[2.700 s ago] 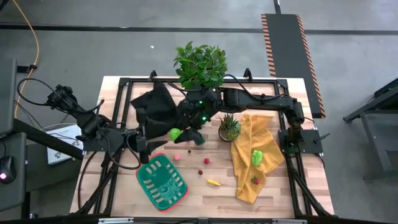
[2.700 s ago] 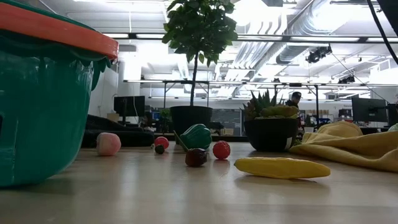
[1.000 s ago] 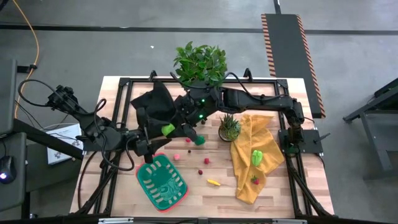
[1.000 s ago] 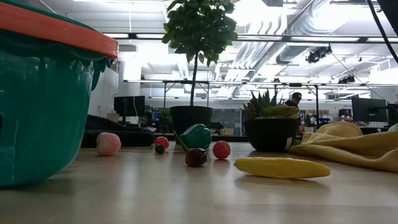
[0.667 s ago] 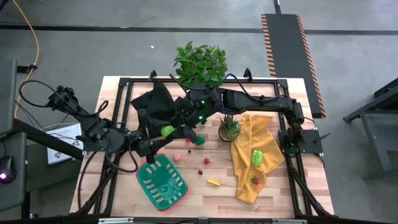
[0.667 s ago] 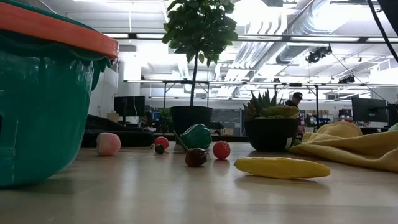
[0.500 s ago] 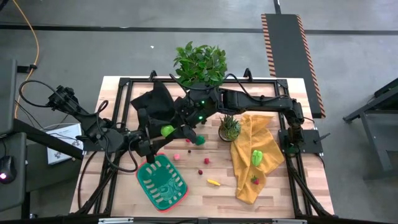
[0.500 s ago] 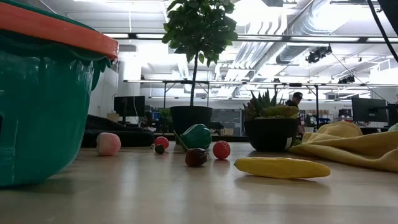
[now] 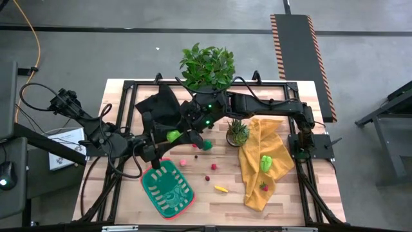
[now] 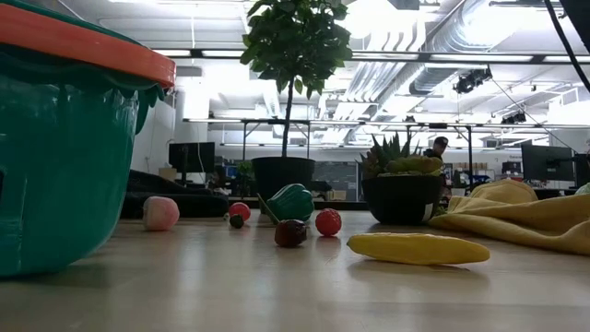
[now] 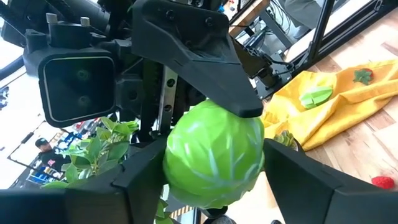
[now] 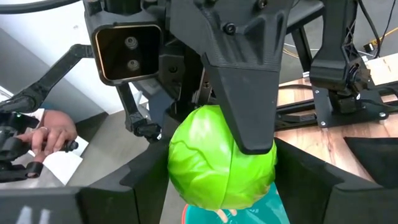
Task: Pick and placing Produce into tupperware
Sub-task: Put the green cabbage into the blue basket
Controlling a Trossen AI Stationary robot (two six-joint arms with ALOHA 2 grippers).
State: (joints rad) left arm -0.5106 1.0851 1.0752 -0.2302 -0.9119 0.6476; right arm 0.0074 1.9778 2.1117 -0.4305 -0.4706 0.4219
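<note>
Above the table, just beyond the tupperware's end that faces the leafy plant: a hand-over in mid-air.

- The green cabbage hangs between both arms. The right gripper is clamped on it. In the left wrist view the left gripper has its own fingers lying against both sides of the same cabbage, so it too looks clenched on it.
- The tupperware lies near the long table edge opposite the leafy plant, toward the left end. Only pale markings show inside; no produce in it.
- Loose on the bare wood between tupperware and yellow cloth: pink piece, small red piece, red ball, dark red piece, yellow piece, darker green piece.
- On the cloth, toward the right end: light green piece and small red piece.

Judgement: nothing is placed yet. The first item is in transit, close to the container but not over its middle. Left to do: right arm lets go, left arm carries the cabbage in, then the eight pieces counted above.
</note>
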